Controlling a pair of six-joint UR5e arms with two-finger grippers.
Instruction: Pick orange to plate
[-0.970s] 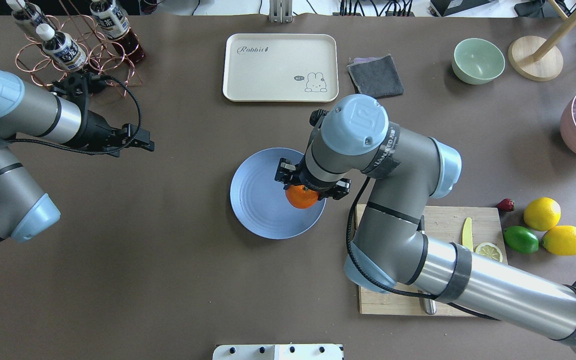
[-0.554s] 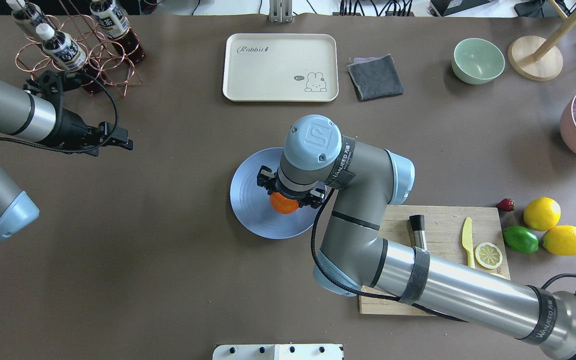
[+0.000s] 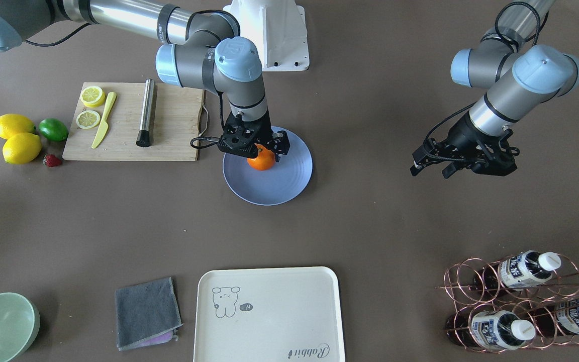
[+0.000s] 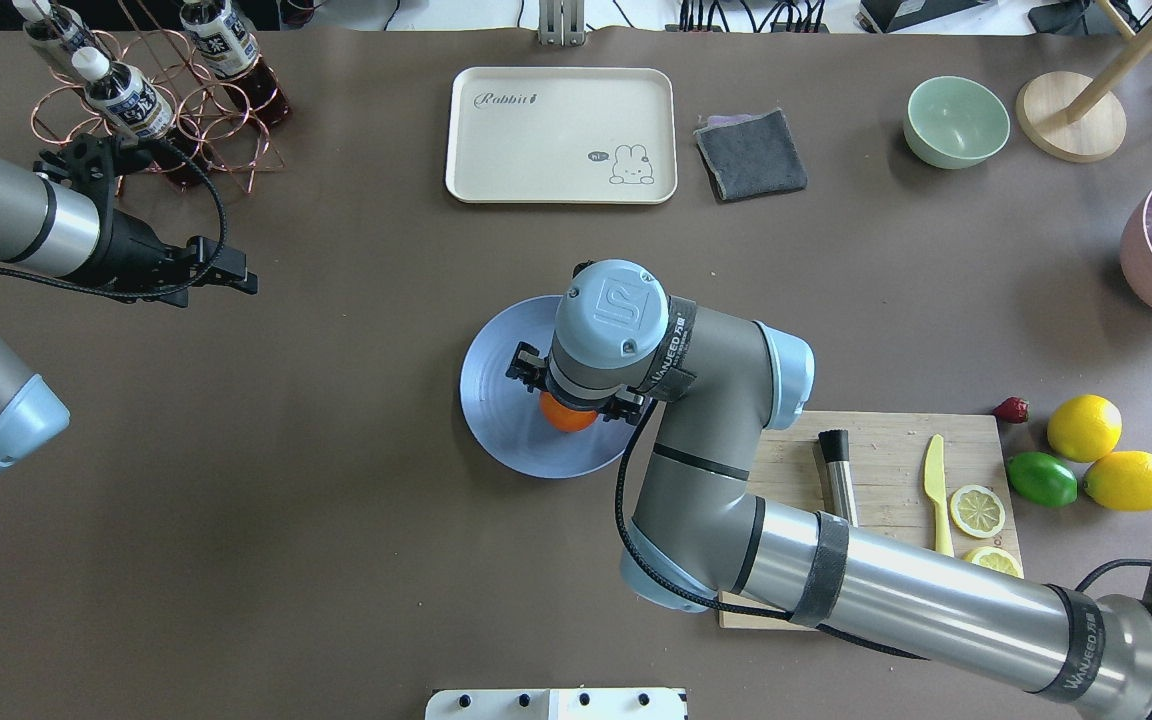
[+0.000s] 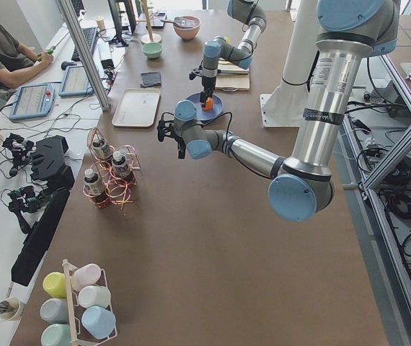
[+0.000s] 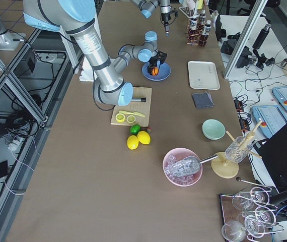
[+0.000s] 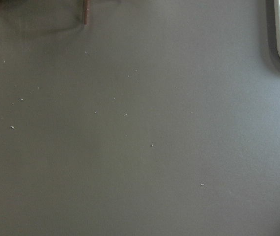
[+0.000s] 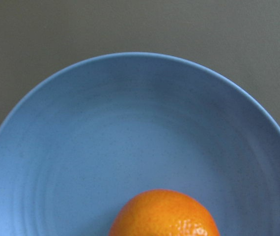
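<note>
The orange (image 3: 261, 161) is at the plate's robot-side part, on its surface. The pale blue plate (image 3: 269, 193) lies mid-table. My right gripper (image 3: 263, 152) points straight down, open around the orange, its fingers at the fruit's sides. From overhead, the wrist covers most of the orange (image 4: 568, 415) above the plate (image 4: 496, 420). The right wrist view shows the orange (image 8: 164, 214) at the bottom edge over the plate (image 8: 130, 123). My left gripper (image 3: 430, 168) hovers open and empty far from the plate, beside the bottle rack.
A cutting board (image 4: 886, 440) with a knife, lemon slices and a metal rod lies right of the plate. Two lemons, a lime (image 4: 1041, 478) and a strawberry sit beyond it. At the far side are a cream tray (image 4: 561, 135), grey cloth, green bowl (image 4: 956, 120) and bottle rack (image 4: 151, 95).
My right gripper has carried the orange leftward from the plate's right edge toward its middle. The left arm has pulled back to the left, toward the bottle rack.
</note>
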